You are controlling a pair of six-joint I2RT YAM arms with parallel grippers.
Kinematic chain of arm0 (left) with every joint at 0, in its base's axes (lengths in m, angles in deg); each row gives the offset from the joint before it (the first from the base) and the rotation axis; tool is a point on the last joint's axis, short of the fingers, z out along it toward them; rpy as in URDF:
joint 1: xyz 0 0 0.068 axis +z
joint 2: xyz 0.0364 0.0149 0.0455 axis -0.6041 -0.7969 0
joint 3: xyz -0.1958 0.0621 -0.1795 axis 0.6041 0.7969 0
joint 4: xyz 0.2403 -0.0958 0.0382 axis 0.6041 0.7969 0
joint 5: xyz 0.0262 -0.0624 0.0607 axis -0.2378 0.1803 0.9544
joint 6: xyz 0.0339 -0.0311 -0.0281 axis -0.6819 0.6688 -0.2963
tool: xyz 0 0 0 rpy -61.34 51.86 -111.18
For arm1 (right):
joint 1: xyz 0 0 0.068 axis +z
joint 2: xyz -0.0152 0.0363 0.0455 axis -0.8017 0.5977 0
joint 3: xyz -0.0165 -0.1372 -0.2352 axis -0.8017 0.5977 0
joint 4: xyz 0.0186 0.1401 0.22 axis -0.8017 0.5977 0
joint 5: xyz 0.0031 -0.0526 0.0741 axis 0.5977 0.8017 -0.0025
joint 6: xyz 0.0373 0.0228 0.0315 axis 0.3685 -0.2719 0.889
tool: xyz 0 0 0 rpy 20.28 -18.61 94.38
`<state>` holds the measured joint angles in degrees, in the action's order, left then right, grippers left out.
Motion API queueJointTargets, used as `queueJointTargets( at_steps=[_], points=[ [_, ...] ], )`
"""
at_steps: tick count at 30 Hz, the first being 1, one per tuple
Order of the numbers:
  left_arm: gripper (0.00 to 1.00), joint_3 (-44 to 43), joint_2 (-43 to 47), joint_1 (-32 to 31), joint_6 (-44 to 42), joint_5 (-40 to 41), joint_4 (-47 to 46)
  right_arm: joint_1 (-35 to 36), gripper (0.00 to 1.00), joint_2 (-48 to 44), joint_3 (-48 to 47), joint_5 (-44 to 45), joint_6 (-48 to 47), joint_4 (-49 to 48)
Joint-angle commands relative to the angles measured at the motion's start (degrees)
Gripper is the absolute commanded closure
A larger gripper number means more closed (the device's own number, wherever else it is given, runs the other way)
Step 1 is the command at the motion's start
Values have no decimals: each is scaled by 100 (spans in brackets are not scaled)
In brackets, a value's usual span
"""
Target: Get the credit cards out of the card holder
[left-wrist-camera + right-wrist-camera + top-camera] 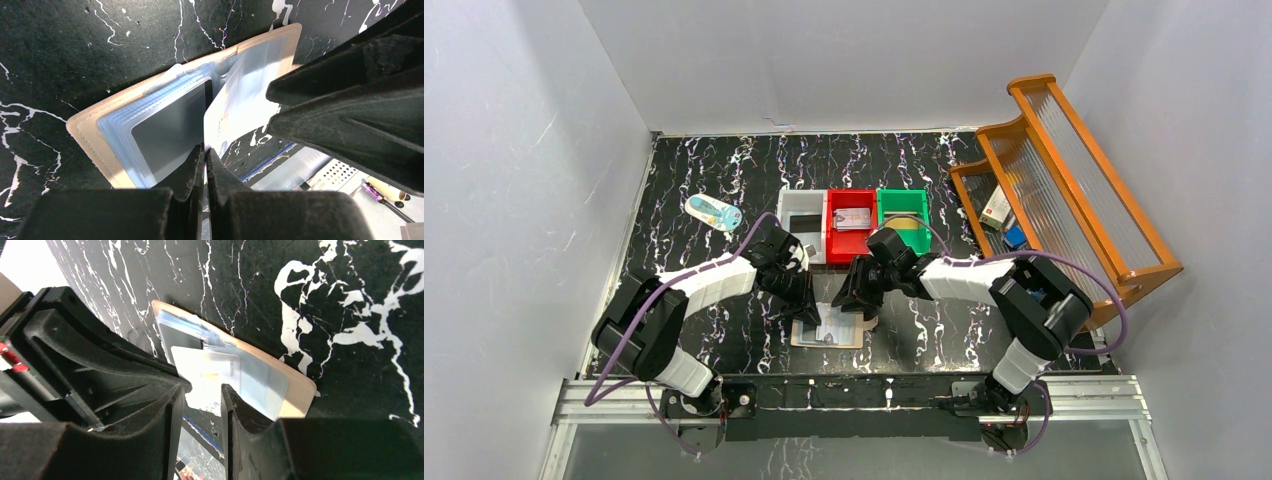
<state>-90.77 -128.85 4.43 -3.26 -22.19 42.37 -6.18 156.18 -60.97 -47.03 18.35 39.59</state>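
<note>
Beige leather-like card holder (828, 333), shown lying open on the black marbled table (724, 170), close to its near edge and between the two grippers. The left gripper (205, 162) was seen with its jaws together and its tips closed on the edge of a pale card, apparently so that the card was held up. Whether a pocket film was pinched between them could not be told. A silvery-grey card (167, 132) was seated in one stack of clear pockets. The pale card (209, 371) was found partly drawn out near the fold and raised at an angle.

The right gripper (199, 397) was held just at that card, with its jaws apart and the card visible through the gap. Contact with either pad could not be confirmed.

The step in hand was judged to be extraction of the pale card, with at least these two cards left to be removed. For the next move, the right jaws would have to be closed on the card's free edge and the card drawn along the line of its pocket. The holder would have to be pressed down meanwhile, lest it be lifted or dragged along with the card.
</note>
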Motion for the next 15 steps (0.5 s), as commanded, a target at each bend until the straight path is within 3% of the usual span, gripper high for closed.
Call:
queueJointTargets(
  at_steps=[1, 6, 11, 15],
  points=[
    [100, -92, 185, 0, 21, 32, 160, 25, 58, 353, -143, -195, -24, -135],
    [95, -72, 161, -1, 51, -115, 45, 30, 58, 621, 122, -195, 75, -11],
    [84, 91, 42, -2, 253, -866, -550, 33, 60, 595, 354, -82, 156, -20],
    [83, 242, -8, -3, 450, -1172, -894, 34, 62, 587, 377, -49, 175, -18]
  ],
)
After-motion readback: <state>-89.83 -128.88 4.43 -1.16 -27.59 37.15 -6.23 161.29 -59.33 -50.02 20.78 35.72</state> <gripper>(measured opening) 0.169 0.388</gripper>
